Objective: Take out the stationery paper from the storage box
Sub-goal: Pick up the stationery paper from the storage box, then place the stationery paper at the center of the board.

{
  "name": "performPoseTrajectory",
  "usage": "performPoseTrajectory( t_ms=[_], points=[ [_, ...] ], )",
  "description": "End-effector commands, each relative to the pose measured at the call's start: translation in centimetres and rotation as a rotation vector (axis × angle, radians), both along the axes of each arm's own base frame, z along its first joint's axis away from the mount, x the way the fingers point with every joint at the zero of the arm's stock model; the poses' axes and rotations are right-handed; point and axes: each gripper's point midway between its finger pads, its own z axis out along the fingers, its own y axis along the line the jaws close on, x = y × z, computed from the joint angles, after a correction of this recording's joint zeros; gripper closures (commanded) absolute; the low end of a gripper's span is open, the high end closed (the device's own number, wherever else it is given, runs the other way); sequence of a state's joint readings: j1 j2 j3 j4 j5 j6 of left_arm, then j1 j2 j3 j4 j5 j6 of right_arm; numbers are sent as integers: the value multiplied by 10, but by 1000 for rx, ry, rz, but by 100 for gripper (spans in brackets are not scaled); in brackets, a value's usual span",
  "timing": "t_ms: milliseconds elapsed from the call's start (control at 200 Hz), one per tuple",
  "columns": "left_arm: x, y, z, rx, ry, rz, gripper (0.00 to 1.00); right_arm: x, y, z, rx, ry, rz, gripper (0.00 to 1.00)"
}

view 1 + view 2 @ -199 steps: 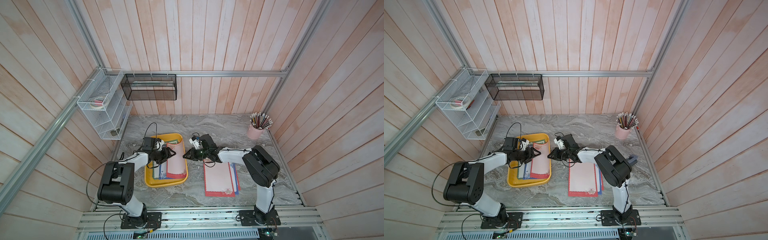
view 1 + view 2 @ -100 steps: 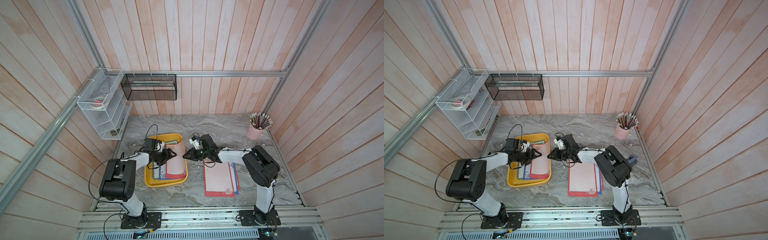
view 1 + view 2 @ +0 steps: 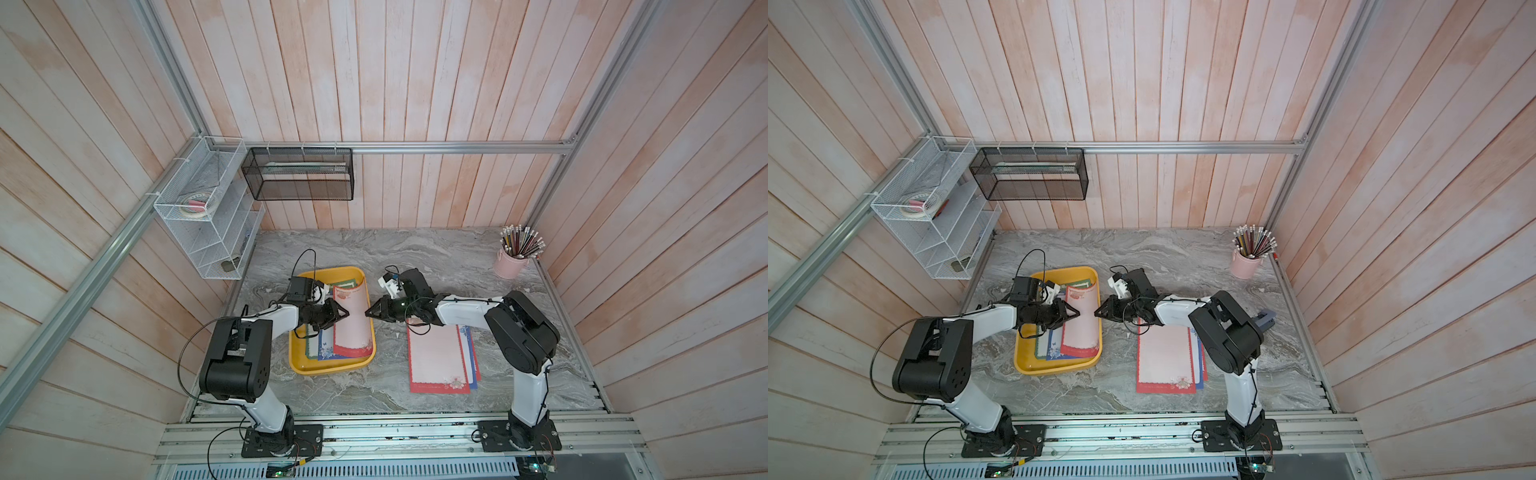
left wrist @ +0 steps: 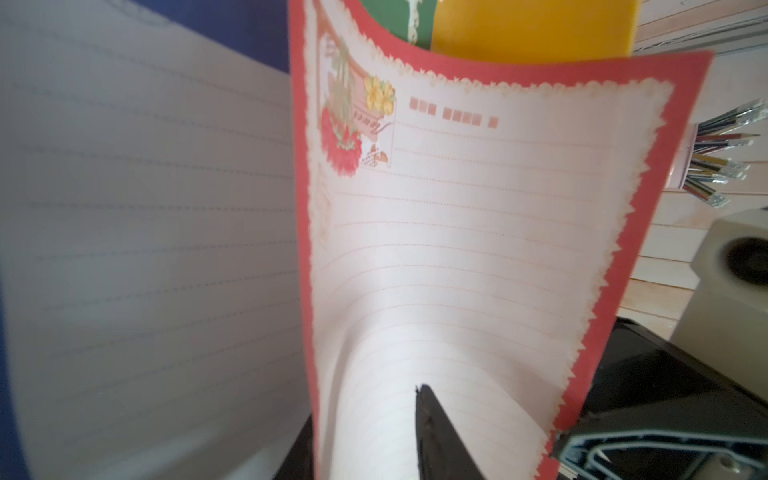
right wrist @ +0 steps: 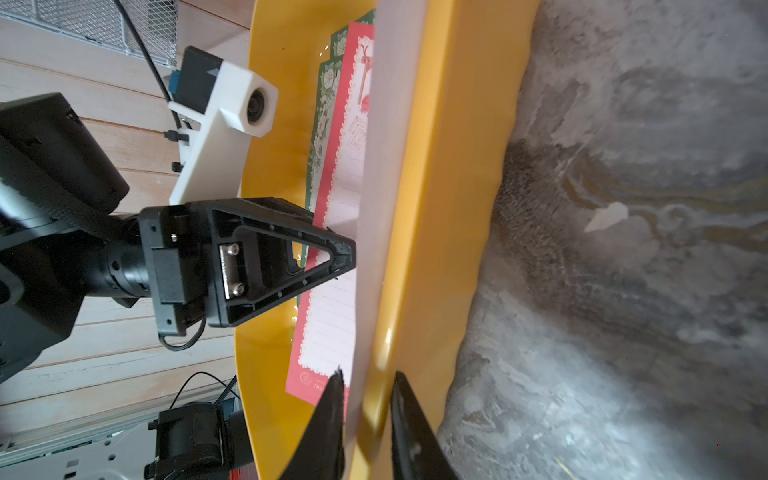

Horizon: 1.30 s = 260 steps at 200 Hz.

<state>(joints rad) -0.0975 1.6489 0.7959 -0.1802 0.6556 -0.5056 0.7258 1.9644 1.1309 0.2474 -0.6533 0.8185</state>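
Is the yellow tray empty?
No, a red-bordered sheet, a blue-bordered sheet and a green-bordered sheet are in the yellow tray.

Red-bordered stationery paper (image 3: 352, 322), one long edge curled upward, topmost in the shallow yellow storage box (image 3: 332, 368)

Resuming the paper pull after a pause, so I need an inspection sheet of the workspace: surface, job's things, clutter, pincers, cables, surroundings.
Surface: marble-pattern tabletop, undamaged.
Job's things: red-bordered sheet in the yellow tray, one long edge curled up; blue-bordered sheet and green-bordered sheet lie flat in it; stack of sheets lies on the tabletop beside it.
Clutter: pink cup of pencils, far corner, apart from the work.
Pincers: left pincer tip against the curled sheet, grip unclear; right pincer open, astride its raised edge.
Cables: black cable loops above the left wrist, free.
Surroundings: white wire rack holding a tape roll, black mesh basket, both wall-hung.
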Motion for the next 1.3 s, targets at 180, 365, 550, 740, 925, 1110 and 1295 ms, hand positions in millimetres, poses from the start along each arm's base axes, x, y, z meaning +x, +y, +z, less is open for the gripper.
performPoseTrajectory(
  t_ms=[180,365,550,740,925,1110,1295],
  points=[
    [11,9,45,68,-197,5,99,6,4,18,0,-64,13,58],
    [16,16,107,127,-407,4,100,22,-3,57,-39,-245,-18,36],
    [17,15,211,129,-730,-10,100,40,-21,109,-56,-434,-95,25],
    [-12,-2,312,49,-1104,-119,100,37,-40,169,34,-604,-119,23],
    [-68,-28,376,-75,-1434,-353,100,-2,-77,238,178,-995,-131,23],
    [-130,-43,380,-214,-1654,-598,100,-74,-130,282,399,-1438,-186,18],
    [-143,-42,360,-273,-1664,-585,100,-104,-140,283,411,-1541,-115,16]
  ],
)
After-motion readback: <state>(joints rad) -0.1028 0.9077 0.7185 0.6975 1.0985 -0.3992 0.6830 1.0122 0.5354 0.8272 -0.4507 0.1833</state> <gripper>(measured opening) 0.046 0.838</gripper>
